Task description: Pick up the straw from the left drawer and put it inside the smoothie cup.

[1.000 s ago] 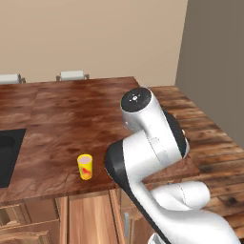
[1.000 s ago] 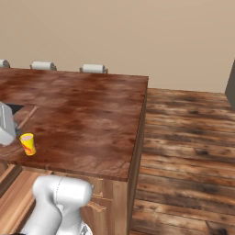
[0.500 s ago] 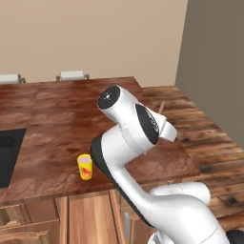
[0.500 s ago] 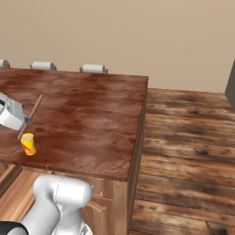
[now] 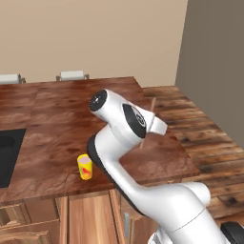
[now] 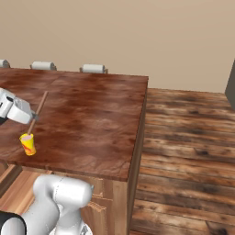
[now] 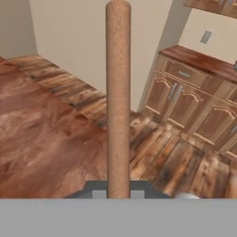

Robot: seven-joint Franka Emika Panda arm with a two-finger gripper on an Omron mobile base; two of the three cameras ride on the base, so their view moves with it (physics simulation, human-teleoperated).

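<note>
Right base view: pincer (image 6: 33,117) is clamped on the straw (image 6: 39,109), tilted, higher up and still well to the right of the smoothie cup (image 6: 28,144) on the surface (image 6: 101,119). Best to bring the straw upright, centre its lower tip over the rim, then lower.

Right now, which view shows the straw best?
The hand view: the straw runs up the frame from the pincer. The right base view shows it thin and slanted; the left base view shows slivers beside the arm.
</note>
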